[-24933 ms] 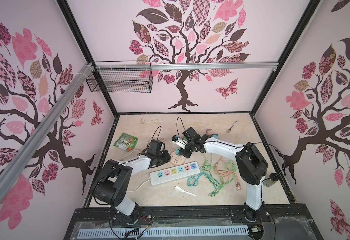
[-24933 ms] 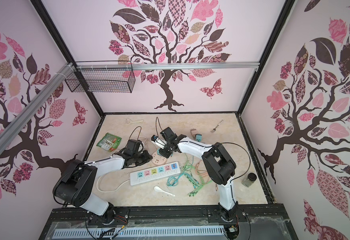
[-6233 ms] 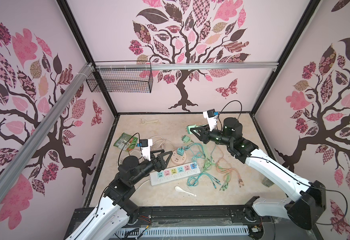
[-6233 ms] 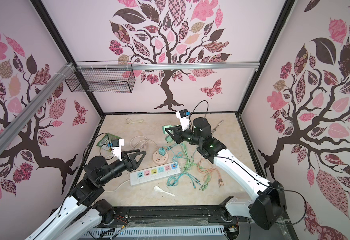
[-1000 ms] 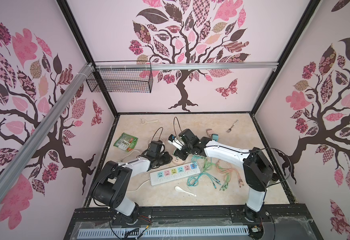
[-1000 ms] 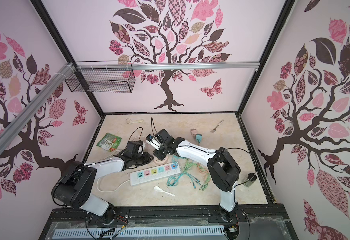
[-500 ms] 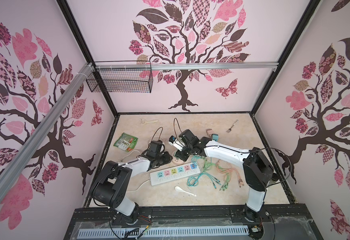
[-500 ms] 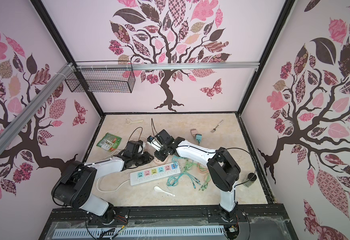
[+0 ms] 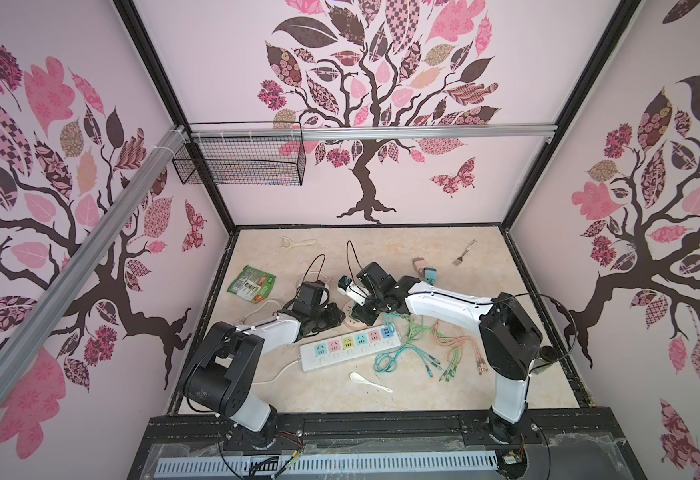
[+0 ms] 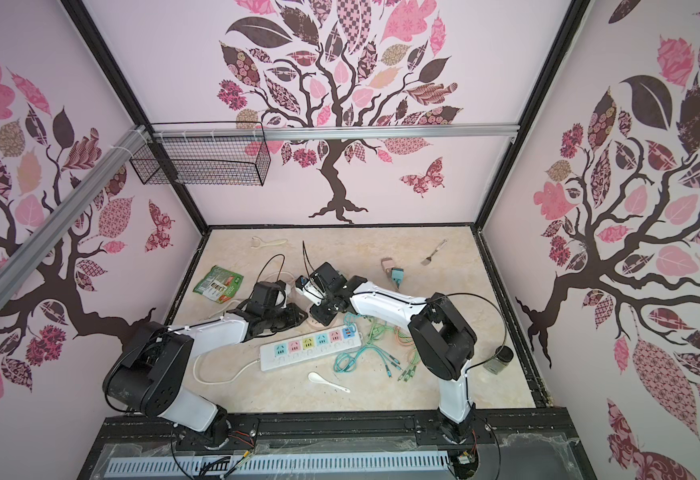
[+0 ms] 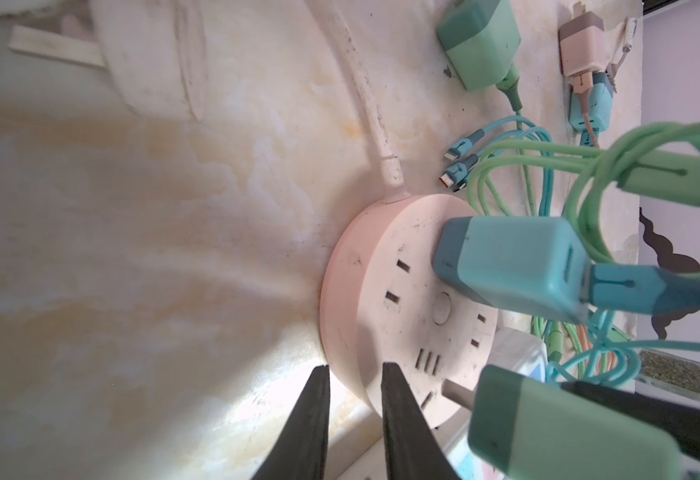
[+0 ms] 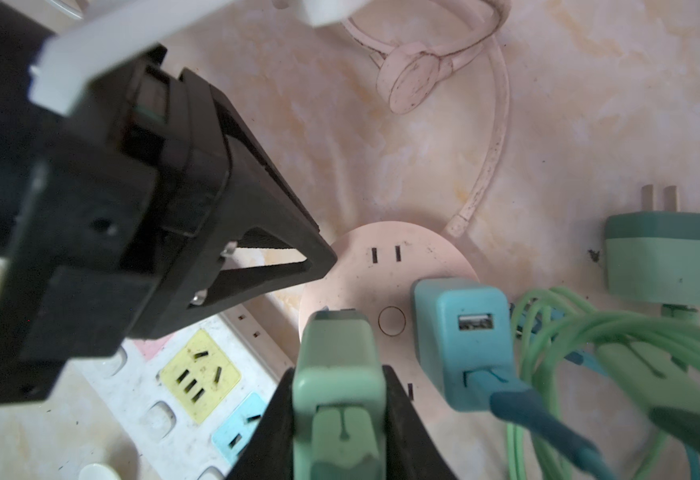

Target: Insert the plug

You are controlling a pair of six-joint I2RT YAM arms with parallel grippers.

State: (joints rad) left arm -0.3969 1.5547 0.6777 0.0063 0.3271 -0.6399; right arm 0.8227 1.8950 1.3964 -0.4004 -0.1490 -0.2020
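Two arms at the round pink socket: right gripper pinching the green charger plug, can't tell if left gripper grips the rim.

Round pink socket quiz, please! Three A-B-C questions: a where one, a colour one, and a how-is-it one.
1. Where is the blue charger? A in the wire basket; B plugged into the round pink socket; C on the white power strip.
2. What colour is the held charger, in the right gripper? A red; B yellow; C green.
3. That charger is: A fully pushed in; B not fully in; C lying loose.
Answers: B, it stands on the socket's face; C, its body is green; B, a metal prong shows beneath it.
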